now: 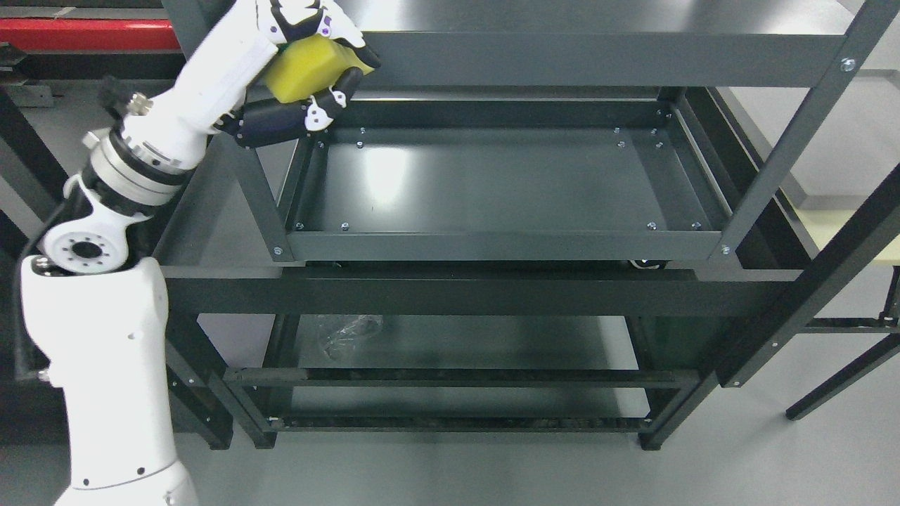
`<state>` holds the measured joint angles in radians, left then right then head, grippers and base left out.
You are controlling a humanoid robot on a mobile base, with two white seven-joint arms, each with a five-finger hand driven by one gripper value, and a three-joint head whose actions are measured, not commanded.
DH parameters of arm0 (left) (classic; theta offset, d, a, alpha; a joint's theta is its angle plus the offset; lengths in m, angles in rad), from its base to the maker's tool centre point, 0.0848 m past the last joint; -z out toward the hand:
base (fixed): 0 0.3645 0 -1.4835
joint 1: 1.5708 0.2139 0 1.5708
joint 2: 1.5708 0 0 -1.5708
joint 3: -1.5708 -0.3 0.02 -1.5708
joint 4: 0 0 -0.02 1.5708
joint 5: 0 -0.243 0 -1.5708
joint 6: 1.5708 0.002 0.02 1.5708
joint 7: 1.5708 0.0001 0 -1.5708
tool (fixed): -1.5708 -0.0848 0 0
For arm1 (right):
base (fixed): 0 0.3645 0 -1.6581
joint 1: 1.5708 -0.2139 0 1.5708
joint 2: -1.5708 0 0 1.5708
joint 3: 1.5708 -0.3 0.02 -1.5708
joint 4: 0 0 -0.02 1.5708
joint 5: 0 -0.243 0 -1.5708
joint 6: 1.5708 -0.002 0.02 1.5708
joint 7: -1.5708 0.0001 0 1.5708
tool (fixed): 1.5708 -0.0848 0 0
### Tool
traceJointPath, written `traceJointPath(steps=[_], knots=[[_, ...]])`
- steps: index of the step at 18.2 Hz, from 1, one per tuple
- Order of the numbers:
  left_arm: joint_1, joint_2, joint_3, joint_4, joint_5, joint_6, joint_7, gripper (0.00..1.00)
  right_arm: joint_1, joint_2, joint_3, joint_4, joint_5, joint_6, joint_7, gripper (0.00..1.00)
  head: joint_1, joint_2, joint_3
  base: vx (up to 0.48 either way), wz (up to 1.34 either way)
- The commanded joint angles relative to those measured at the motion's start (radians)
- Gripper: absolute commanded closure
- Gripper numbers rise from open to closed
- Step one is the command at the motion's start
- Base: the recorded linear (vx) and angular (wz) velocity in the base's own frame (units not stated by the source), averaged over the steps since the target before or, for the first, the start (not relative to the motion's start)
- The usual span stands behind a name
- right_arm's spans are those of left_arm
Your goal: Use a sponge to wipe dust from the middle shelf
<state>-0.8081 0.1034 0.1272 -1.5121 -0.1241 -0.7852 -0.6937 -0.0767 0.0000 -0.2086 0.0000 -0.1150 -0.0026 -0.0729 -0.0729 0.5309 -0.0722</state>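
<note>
Left hand (302, 70) fingers clamped round yellow sponge (309, 67), up by shelf unit's (506, 242) top-left corner.

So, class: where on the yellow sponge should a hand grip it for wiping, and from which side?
Grip the sponge across its two opposite broad sides, coming from the left, as the left hand does here: fingers above, thumb below. That probably suits its blocky shape and leaves the right end free to wipe.

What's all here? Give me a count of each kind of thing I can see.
Yellow sponge: 1, gripped in the left hand
Robot hands in view: 1
Dark metal shelf rack: 1
Crumpled clear plastic on a lower shelf: 1
Total: 4
</note>
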Motion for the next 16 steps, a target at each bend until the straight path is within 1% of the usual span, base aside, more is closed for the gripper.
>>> traceJointPath(steps=[1, 2, 3, 4, 5, 9, 10, 13, 15, 16], knots=[[0.168, -0.086, -0.386, 0.006, 0.095, 0.000, 0.153, 0.88, 0.000, -0.017, 0.000, -0.017, 0.000, 0.073, 0.001, 0.00, 0.0000, 0.000, 0.000, 0.000, 0.00], [0.199, -0.086, -0.424, 0.007, 0.095, 0.007, 0.195, 0.88, 0.000, -0.017, 0.000, -0.017, 0.000, 0.073, 0.001, 0.00, 0.0000, 0.000, 0.000, 0.000, 0.00], [0.246, -0.086, -0.469, 0.009, 0.098, 0.051, 0.259, 0.87, 0.000, -0.017, 0.000, -0.017, 0.000, 0.073, 0.001, 0.00, 0.0000, 0.000, 0.000, 0.000, 0.00], [0.286, -0.086, -0.486, 0.007, 0.100, 0.104, 0.320, 0.87, 0.000, -0.017, 0.000, -0.017, 0.000, 0.073, -0.001, 0.00, 0.0000, 0.000, 0.000, 0.000, 0.00], [0.329, -0.086, -0.489, 0.007, 0.100, 0.157, 0.382, 0.87, 0.000, -0.017, 0.000, -0.017, 0.000, 0.073, 0.001, 0.00, 0.0000, 0.000, 0.000, 0.000, 0.00], [0.434, -0.086, -0.456, 0.001, 0.100, 0.311, 0.543, 0.88, 0.000, -0.017, 0.000, -0.017, 0.000, 0.073, 0.001, 0.00, 0.0000, 0.000, 0.000, 0.000, 0.00], [0.458, -0.086, -0.424, -0.005, 0.101, 0.361, 0.563, 0.88, 0.000, -0.017, 0.000, -0.017, 0.000, 0.073, 0.001, 0.00, 0.0000, 0.000, 0.000, 0.000, 0.00], [0.481, -0.086, -0.319, -0.022, 0.109, 0.479, 0.568, 0.88, 0.000, -0.017, 0.000, -0.017, 0.000, 0.073, 0.001, 0.00, 0.0000, 0.000, 0.000, 0.000, 0.00], [0.507, -0.086, -0.266, -0.087, 0.112, 0.571, 0.569, 0.88, 0.000, -0.017, 0.000, -0.017, 0.000, 0.073, -0.001, 0.00, 0.0000, 0.000, 0.000, 0.000, 0.00], [0.515, -0.086, -0.241, -0.124, 0.124, 0.595, 0.569, 0.88, 0.000, -0.017, 0.000, -0.017, 0.000, 0.073, -0.001, 0.00, 0.0000, 0.000, 0.000, 0.000, 0.00]])
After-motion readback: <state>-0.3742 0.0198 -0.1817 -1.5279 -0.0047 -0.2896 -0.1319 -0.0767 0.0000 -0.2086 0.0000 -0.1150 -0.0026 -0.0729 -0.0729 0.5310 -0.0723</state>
